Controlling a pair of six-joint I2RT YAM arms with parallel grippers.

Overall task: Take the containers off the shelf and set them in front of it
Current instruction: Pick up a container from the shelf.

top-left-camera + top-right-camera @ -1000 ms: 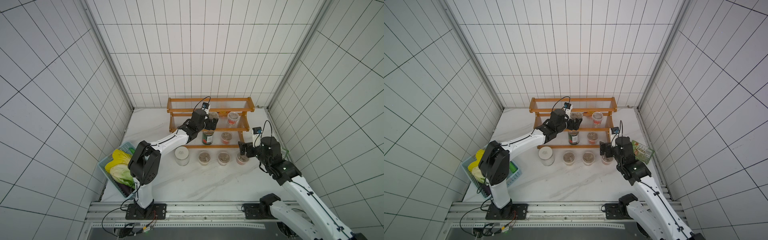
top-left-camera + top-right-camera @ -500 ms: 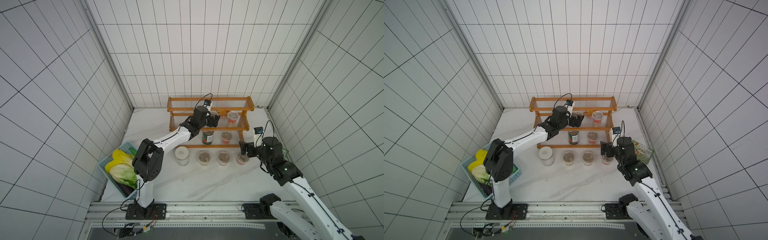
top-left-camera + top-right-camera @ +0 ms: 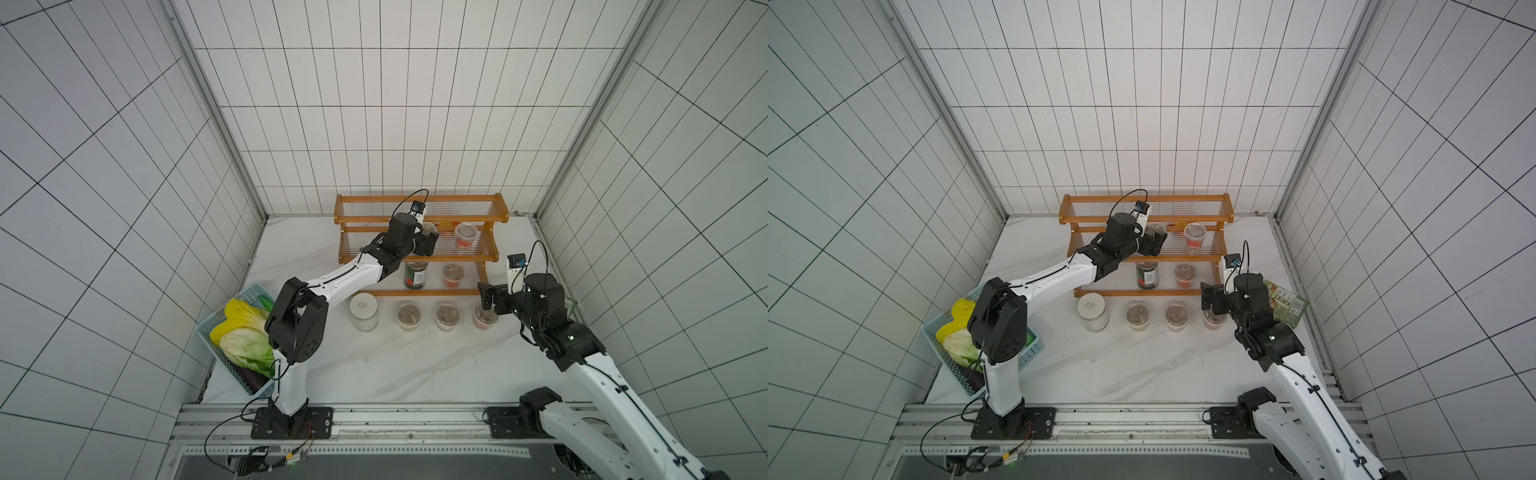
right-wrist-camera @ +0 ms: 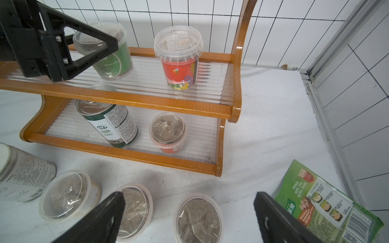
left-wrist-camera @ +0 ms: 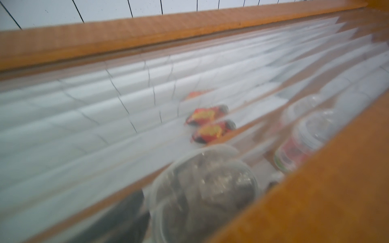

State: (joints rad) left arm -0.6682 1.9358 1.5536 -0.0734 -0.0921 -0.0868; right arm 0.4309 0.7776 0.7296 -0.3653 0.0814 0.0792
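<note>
Left end effector (image 3: 428,242) is sitting at the green cup (image 4: 111,59) on the middle tier of the shelf (image 3: 465,258), one finger lying across its side. Gripping or not, I cannot tell. A red cup (image 4: 179,61) is standing beside it. Below, the can (image 4: 109,124) and another cup (image 4: 168,132) are standing on the bottom tier. Right end effector (image 4: 189,202) is hanging wide open over the row of cups (image 3: 446,318) on the worktop (image 3: 374,374), with the jar (image 3: 364,311) at the row's far end.
</note>
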